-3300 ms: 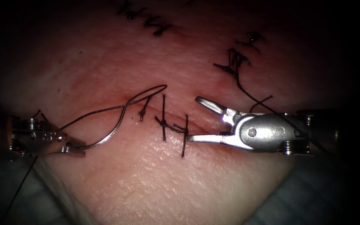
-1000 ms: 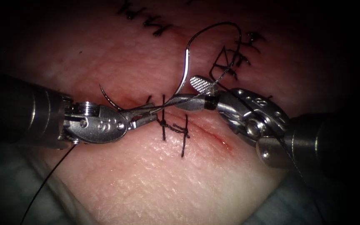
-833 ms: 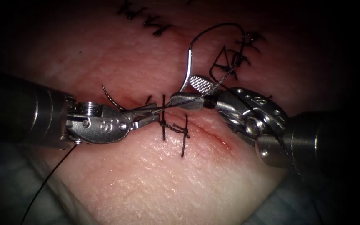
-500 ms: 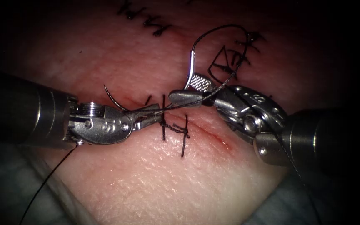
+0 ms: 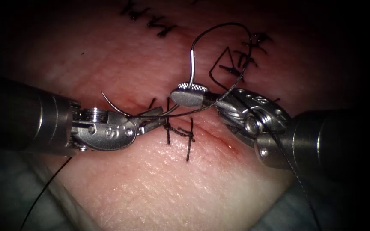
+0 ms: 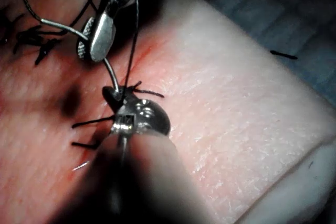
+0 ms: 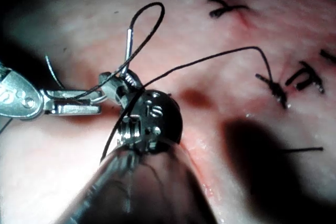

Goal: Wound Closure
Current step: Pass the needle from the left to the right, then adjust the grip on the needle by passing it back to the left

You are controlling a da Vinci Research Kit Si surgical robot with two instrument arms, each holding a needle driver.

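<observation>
Needle (image 5: 192, 68): free of the tissue (image 5: 172, 184) and held over the cut (image 5: 219, 139) at its 9 o'clock end. The point sweeps out toward 10 o'clock above the left pincer (image 5: 150, 119), and the tail rises toward 12 o'clock.
Left pincer: clenched on the needle about a third of the way back from the point.
Right pincer (image 5: 189, 92): closed, as far as can be judged, on the needle's rear part, below the tail. The left wrist view shows the wire passing between its two pads (image 6: 100, 35).
Thread (image 5: 228, 26): leaves the tail, arcs over toward 1 o'clock and drops across the right tool's wrist. A second length runs toward 7 o'clock from under the left tool.
Handling: the needle looks thin, stiff, springy and slick, so it would probably swivel in a loose grip. The flatter body, clear of point and tail, seems the safest hold. The thread is limp and light and snags easily. The tissue is soft and yields to pressure.
Surroundings: finished stitches (image 5: 178, 132) with upright cut ends sit directly beneath both pincers. Older stitches (image 5: 150, 21) lie at 12 o'clock. A little red fluid (image 5: 232, 149) lines the cut toward 4 o'clock.
In the way: the loop draped over the right tool could catch on its wrist, and the stitch ends below crowd the point.
</observation>
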